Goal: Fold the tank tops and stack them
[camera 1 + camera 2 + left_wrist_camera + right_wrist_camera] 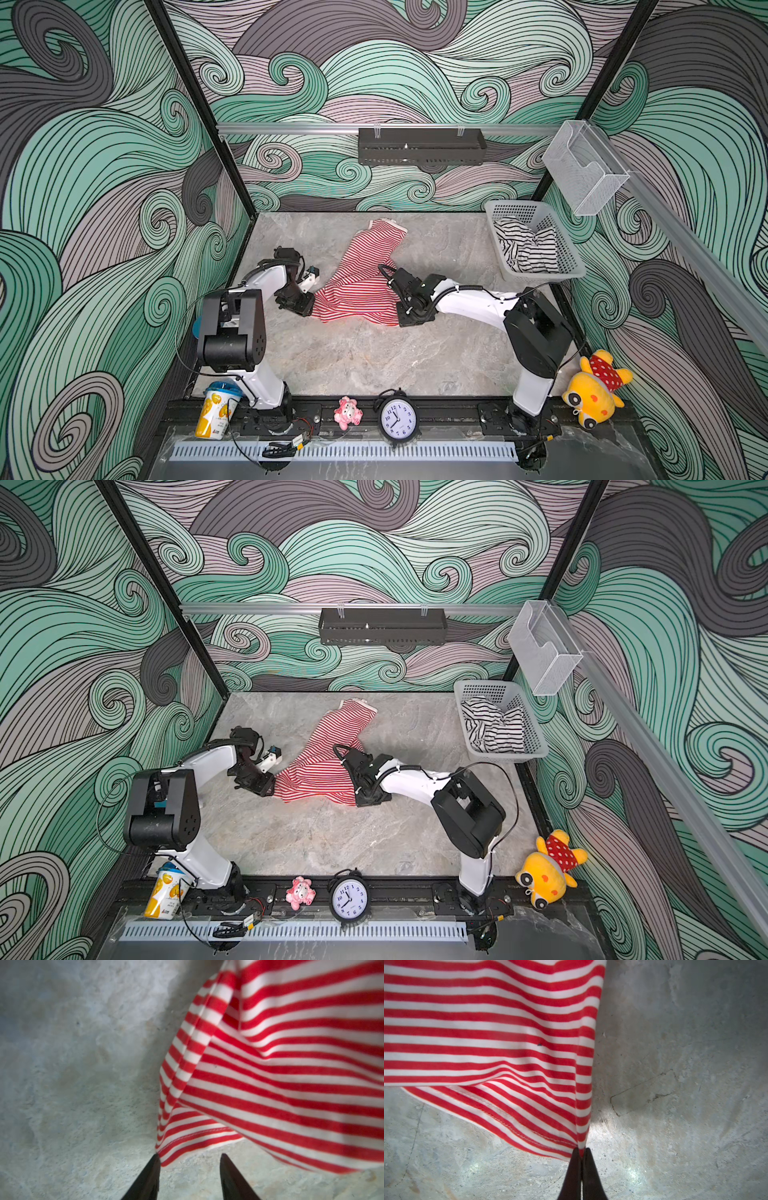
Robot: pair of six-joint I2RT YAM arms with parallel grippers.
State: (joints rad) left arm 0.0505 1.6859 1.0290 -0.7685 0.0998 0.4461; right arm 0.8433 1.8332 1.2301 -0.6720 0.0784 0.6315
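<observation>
Left claw [190,1156]: released. The jaws stand apart at the 9 o'clock corner of the hem, one fingertip [154,1164] just beside the cloth, and nothing is pinched.
Red-striped top [361,278]: found mid-counter, unfolded and rumpled. The hem is spread toward 6 o'clock between the two claws, and the strap end trails off toward 1 o'clock.
Right claw [582,1150]: clenched on the 3 o'clock corner of the hem, with the cloth drawn to the jaws in a taut ridge.
Counter [374,357]: bare grey stone is seen around the red-striped top.
Basket [567,249]: set at 2 o'clock on the counter, well apart from the claws.
Black-striped top [523,249]: crumpled inside the basket, not yet taken out.
Step in hand: the laying-out of the first top is judged to be under way. No fold has been made and nothing is stacked.
Next move: the left corner would likely need to be gripped, the right one kept held, and the body smoothed flat. The strap end would then have to be gripped and carried over toward the hem.
</observation>
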